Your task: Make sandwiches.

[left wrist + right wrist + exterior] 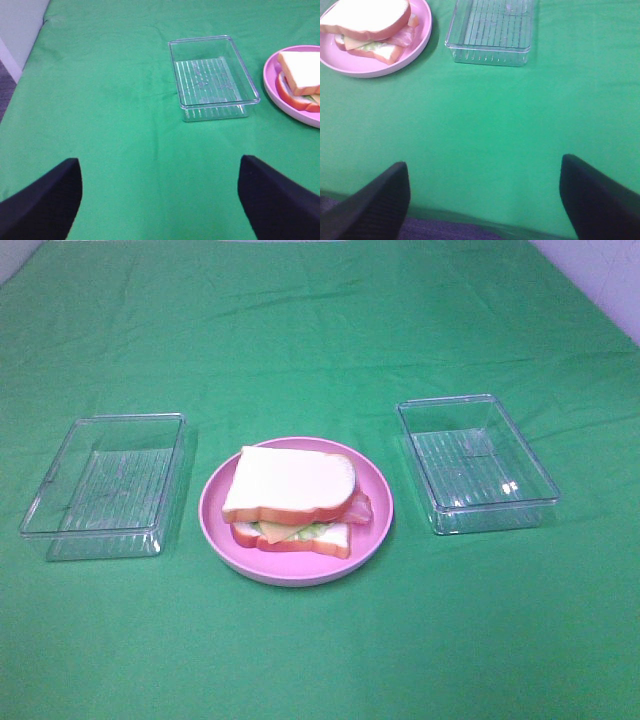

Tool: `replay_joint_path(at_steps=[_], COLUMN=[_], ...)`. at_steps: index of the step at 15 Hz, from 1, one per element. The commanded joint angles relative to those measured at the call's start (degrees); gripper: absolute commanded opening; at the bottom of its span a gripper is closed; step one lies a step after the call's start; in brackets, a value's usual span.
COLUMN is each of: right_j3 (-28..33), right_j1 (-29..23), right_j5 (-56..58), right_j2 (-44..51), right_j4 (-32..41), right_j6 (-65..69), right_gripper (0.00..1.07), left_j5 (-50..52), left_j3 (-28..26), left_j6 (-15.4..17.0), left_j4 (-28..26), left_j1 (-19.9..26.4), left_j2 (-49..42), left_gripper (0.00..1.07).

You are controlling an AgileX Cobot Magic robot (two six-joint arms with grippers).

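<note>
Pincer tips only in wrist views; sandwich assembled.

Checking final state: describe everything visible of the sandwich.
The sandwich is a finished toy stack lying flat on the pink plate: two white bread slices with orange-brown crust, yellow cheese and light green lettuce showing at the front edge, reddish bacon poking out on the right. It looks like plastic. The top slice sits slightly askew. Only the plate touches it; neither claw is near.
</note>
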State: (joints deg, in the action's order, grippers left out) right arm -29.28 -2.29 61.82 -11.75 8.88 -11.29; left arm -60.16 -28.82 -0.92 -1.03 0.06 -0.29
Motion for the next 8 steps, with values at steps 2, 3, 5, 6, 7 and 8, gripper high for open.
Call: replay_joint_path(at_steps=[2,3,5,6,7,8], right_j3=[0.34,0.34,0.34,0.34,0.34,0.34], right_j1=[1.83,1.83,1.83,1.83,1.83,1.83], right_j5=[-0.46,-0.46,-0.46,-0.46,-0.46,-0.46], right_j2=[0.69,2.18,4.07,7.56,9.05,10.83], right_j4=[0.06,0.06,0.06,0.06,0.06,0.06], right_j6=[-0.06,-0.06,-0.06,-0.06,-0.06,-0.06], right_gripper=[0.77,0.77,0.77,0.77,0.77,0.77], left_j5=[0.63,0.63,0.63,0.63,0.63,0.63], left_j3=[0.17,0.17,0.17,0.17,0.17,0.17], left_j6=[0.34,0.34,0.34,0.34,0.34,0.34], left_j4=[-0.46,-0.46,-0.46,-0.46,-0.46,-0.46], left_j1=[1.95,1.95,1.95,1.95,1.95,1.95], left_j2=[-1.38,-1.15,-1.15,-1.15,-1.15,-1.15], left_gripper=[0.80,0.80,0.80,0.80,0.80,0.80])
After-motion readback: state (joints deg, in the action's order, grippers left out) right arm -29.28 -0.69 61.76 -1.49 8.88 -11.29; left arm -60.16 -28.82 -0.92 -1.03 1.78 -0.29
